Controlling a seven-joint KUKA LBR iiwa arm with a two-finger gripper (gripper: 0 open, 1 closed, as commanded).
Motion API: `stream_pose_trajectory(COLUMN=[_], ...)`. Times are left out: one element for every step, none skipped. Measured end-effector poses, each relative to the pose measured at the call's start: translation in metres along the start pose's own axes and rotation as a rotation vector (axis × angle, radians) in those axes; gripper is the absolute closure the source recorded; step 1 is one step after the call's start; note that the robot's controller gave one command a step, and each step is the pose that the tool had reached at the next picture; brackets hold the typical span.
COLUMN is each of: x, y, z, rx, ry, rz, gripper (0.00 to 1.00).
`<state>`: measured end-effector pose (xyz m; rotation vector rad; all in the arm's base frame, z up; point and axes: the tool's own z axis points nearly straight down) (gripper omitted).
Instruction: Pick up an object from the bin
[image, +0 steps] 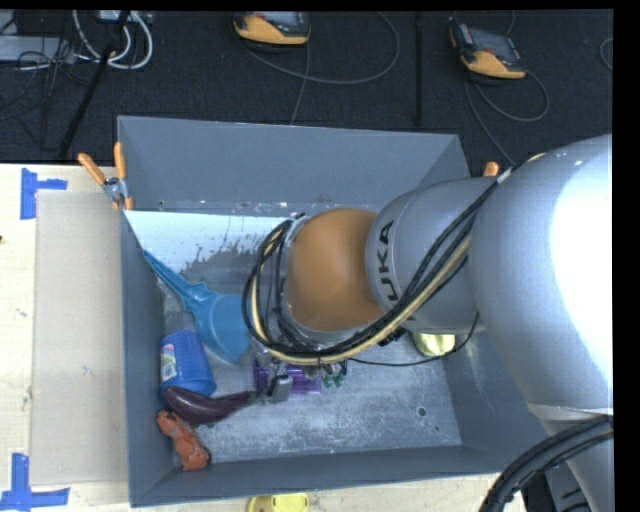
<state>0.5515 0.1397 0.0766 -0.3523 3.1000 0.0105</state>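
Grey bin (300, 170), dusty floor: the arm's orange cover (330, 270) hangs over a small purple thing (285, 380), mid-bin beside the dark aubergine (205, 403). Jaws hidden beneath, can't tell their state. A blind close could snag the blue funnel (215, 315).

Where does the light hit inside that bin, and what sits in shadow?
Camera view: light falls brightest in the back-left corner of the bin; the silver arm carries a sheen and shades the floor beneath it, around a small purple thing; the blue funnel is well lit.
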Motion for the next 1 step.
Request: stream_pose_trajectory(x=[-0.0245], y=[0.0154], z=[-0.1416], rx=[0.004], ry=[0.019], rz=[0.061], gripper=[1.0])
